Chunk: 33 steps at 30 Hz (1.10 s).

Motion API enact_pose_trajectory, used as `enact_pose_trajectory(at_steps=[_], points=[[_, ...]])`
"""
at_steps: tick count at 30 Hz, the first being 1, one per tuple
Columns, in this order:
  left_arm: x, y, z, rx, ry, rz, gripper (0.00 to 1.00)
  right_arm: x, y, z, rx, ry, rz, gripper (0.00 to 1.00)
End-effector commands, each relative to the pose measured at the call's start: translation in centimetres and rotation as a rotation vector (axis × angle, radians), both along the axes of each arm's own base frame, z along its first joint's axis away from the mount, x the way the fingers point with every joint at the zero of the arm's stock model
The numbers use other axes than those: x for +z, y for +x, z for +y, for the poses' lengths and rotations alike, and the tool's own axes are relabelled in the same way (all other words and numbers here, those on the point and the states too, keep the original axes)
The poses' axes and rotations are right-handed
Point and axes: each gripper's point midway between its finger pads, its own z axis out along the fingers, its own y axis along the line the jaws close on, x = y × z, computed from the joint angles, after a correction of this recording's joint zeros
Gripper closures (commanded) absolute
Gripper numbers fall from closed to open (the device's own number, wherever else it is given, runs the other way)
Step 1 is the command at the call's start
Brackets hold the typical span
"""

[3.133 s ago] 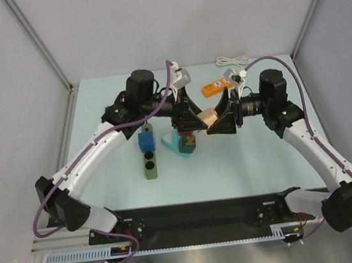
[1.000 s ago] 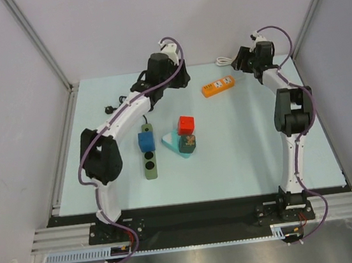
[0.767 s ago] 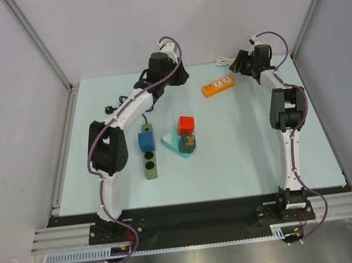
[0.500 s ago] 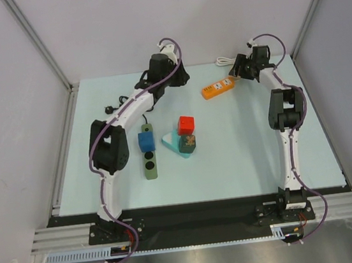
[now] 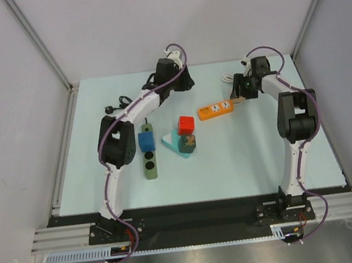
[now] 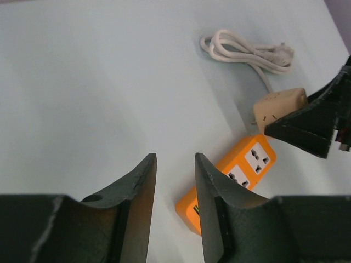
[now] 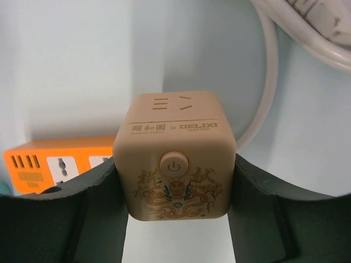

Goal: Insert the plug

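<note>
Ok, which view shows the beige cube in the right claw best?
The right wrist view: the beige cube sits large in the right claw, button and print legible. The left wrist view shows it small, partly behind that claw; the top view, a speck.

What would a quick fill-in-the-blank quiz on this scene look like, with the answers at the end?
1. The right gripper is shut on a beige cube socket with a power ____ on its face.
2. The left gripper stands open, holding ____.
3. The power strip on the table is ____.
4. The black plug lies on the table, in ____ gripper.

Answers: button; nothing; orange; neither.
</note>
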Motion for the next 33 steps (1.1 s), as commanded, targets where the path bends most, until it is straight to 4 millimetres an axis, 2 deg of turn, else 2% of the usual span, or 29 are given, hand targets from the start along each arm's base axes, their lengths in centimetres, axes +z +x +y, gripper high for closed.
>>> enact_pose_trajectory(at_steps=[1, 3, 4, 7, 8, 10, 11, 12, 13, 14, 15, 16, 17, 18, 19, 20, 21, 22, 23, 24, 25, 26, 27, 28, 30, 32, 33], points=[[1.3, -1.4, -2.2, -0.066, -0.026, -0.005, 0.61, 1.6, -2.3, -0.3, 0.059, -0.071, -0.016, 1.00], [1.4, -2.2, -2.4, -0.084, -0.011, -0.011, 0.61, 0.6, -3.4, -1.3, 0.067, -0.128, 0.009, 1.00], [2.8, -2.6, -2.3, -0.087, -0.015, -0.031, 0.61, 0.6, -3.7, -1.6, 0.066, -0.146, 0.018, 1.00], [4.3, -3.9, -1.9, -0.108, -0.006, -0.040, 0.61, 1.4, -4.1, -2.5, 0.056, -0.163, 0.014, 1.00], [6.2, -4.3, -1.5, -0.102, -0.003, -0.067, 0.61, 2.5, -3.8, -2.5, 0.050, -0.164, -0.003, 1.00], [7.7, -5.3, -0.2, -0.086, 0.016, -0.064, 0.62, 4.7, -3.3, -2.7, 0.043, -0.169, -0.023, 1.00], [11.0, -6.2, 0.7, -0.072, 0.017, -0.114, 0.62, 5.8, -3.1, -2.6, 0.046, -0.182, -0.036, 1.00], [11.7, -6.9, 1.5, -0.061, 0.030, -0.118, 0.62, 6.6, -3.1, -2.3, 0.056, -0.196, -0.039, 1.00], [12.2, -7.9, 2.4, -0.051, 0.050, -0.101, 0.63, 8.6, -2.8, -2.0, 0.067, -0.206, -0.052, 1.00], [16.1, -9.7, 3.7, -0.043, 0.027, -0.157, 0.63, 9.4, -2.9, -1.2, 0.081, -0.203, -0.053, 1.00], [15.5, -10.9, 4.6, -0.035, 0.046, -0.135, 0.63, 10.2, -3.0, -0.5, 0.087, -0.189, -0.053, 1.00], [16.3, -12.4, 5.6, -0.026, 0.044, -0.136, 0.63, 11.2, -3.2, 0.0, 0.092, -0.183, -0.048, 1.00], [17.0, -15.0, 7.0, -0.023, 0.022, -0.130, 0.62, 10.3, -4.2, 1.0, 0.103, -0.197, 0.017, 1.00], [17.6, -16.5, 7.8, -0.023, 0.010, -0.138, 0.61, 10.6, -3.5, 1.6, 0.108, -0.206, 0.002, 1.00], [17.6, -17.7, 8.6, -0.016, 0.005, -0.138, 0.61, 9.9, -4.8, 2.3, 0.130, -0.217, 0.070, 1.00], [17.5, -19.0, 9.3, -0.006, -0.011, -0.125, 0.60, 11.0, -4.2, 2.8, 0.140, -0.223, 0.055, 1.00], [17.4, -21.6, 10.8, -0.006, -0.025, -0.132, 0.59, 10.7, -4.5, 3.7, 0.154, -0.246, 0.078, 1.00], [17.1, -22.8, 11.3, -0.012, -0.040, -0.133, 0.59, 9.5, -5.1, 3.9, 0.163, -0.260, 0.138, 1.00], [17.2, -24.1, 11.7, -0.016, -0.068, -0.133, 0.58, 9.4, -5.2, 4.0, 0.164, -0.267, 0.152, 1.00], [14.6, -25.3, 12.2, -0.024, -0.057, -0.094, 0.57, 10.5, -4.7, 4.6, 0.167, -0.263, 0.129, 1.00], [15.8, -26.9, 12.9, -0.034, -0.092, -0.130, 0.56, 9.9, -5.3, 4.6, 0.173, -0.271, 0.170, 1.00], [15.4, -27.7, 13.2, -0.037, -0.104, -0.125, 0.56, 10.2, -5.3, 4.9, 0.176, -0.276, 0.168, 1.00], [13.3, -28.4, 13.5, -0.045, -0.088, -0.095, 0.54, 11.0, -5.0, 5.4, 0.186, -0.273, 0.149, 1.00], [13.9, -29.2, 14.1, -0.038, -0.094, -0.127, 0.54, 10.5, -5.4, 5.8, 0.197, -0.278, 0.173, 1.00], [12.1, -29.7, 15.0, -0.028, -0.058, -0.126, 0.52, 10.8, -5.6, 6.1, 0.201, -0.304, 0.178, 1.00], [12.0, -30.1, 15.7, -0.024, -0.037, -0.166, 0.51, 10.1, -6.2, 7.0, 0.225, -0.313, 0.199, 1.00], [11.1, -30.1, 16.0, -0.020, -0.016, -0.166, 0.50, 9.8, -6.3, 7.0, 0.222, -0.323, 0.206, 1.00]])
